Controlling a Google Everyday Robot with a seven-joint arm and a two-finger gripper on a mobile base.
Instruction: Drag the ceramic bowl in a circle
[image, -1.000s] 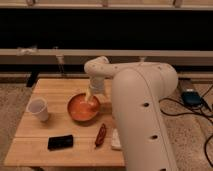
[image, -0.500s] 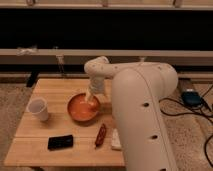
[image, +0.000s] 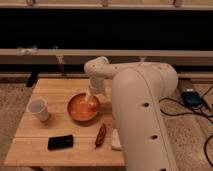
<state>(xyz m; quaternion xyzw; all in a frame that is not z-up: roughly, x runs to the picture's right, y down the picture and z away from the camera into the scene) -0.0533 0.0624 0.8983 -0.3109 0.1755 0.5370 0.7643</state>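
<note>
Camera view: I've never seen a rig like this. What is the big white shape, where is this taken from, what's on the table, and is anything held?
The big white shape is a robot arm, very close to the lens. This is the only view. It looks down past the arm at a wooden table, and where the camera is mounted cannot be told. The arm ends in its gripper, a two-finger claw, which reaches down into the ceramic bowl. The claw stands open and nothing is lifted: the bowl sits on the table. Also there: a white cup left of the bowl, a flat black object near the front, a slim reddish-brown object, and something white partly hidden by the arm.
</note>
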